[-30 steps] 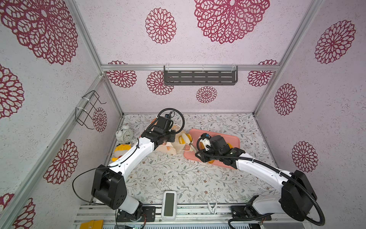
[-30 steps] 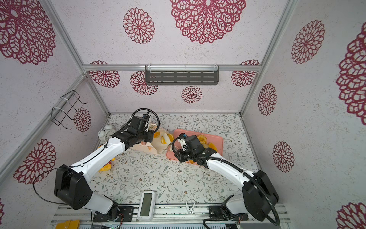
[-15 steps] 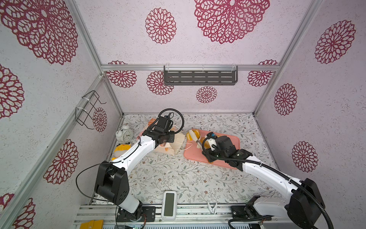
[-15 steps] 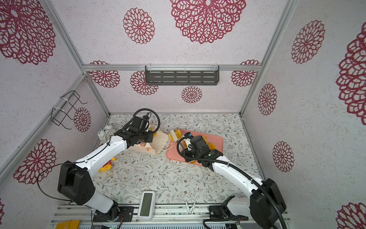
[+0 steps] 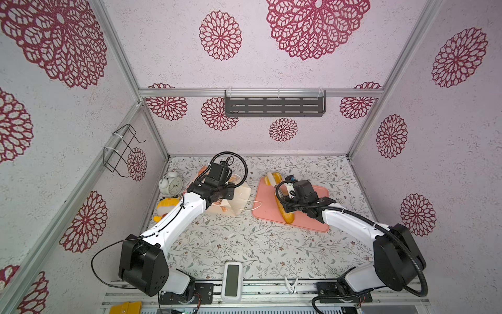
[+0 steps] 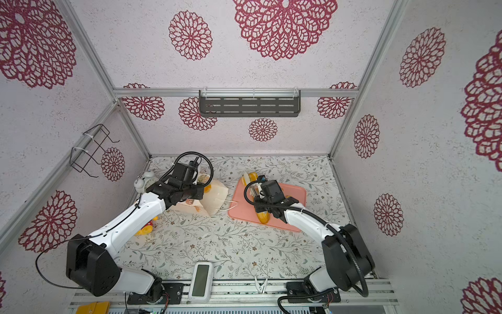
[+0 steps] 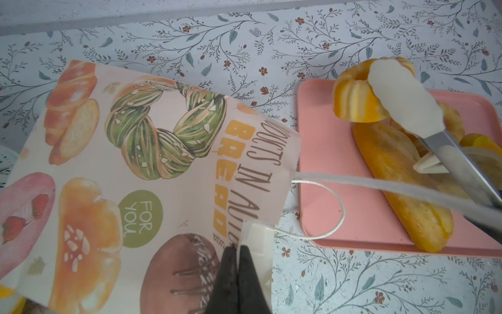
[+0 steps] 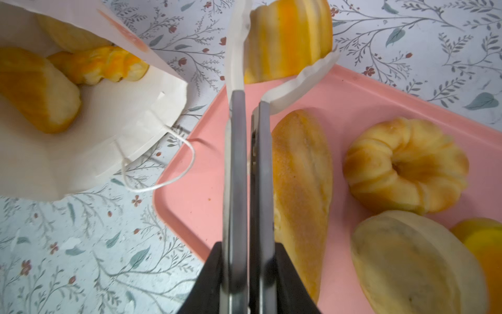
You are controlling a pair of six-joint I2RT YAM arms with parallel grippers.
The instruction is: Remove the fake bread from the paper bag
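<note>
**Top views.** The paper bag (image 5: 240, 197) lies on its side left of the pink tray (image 5: 322, 194), with its mouth toward the tray. A baguette (image 5: 285, 215) lies along the tray's left side. A fluted ring bun (image 5: 275, 177) is at the tray's far left corner, partly past the edge.

**Left wrist view.** My left claw (image 7: 237, 248) is closed, pinching the bag's rim at the mouth and keeping it open.

**Right wrist view.** My right claw (image 8: 248, 277) is clamped on the metal tongs (image 8: 235, 163), whose white tips grip the fluted bun.
- Delivered to the tray: the baguette, a second ring bun (image 8: 404, 165), a round bun (image 8: 413, 261) and an orange piece (image 8: 483, 239) cut off by the frame.
- Outstanding: at least three breads (image 8: 35, 89) lie inside the bag.

I judge the task past halfway, not complete.

**Change noted.** A second ago the tongs were at the bag's mouth. The bun has since travelled out to the tray corner. The left claw's hold is unchanged.
</note>
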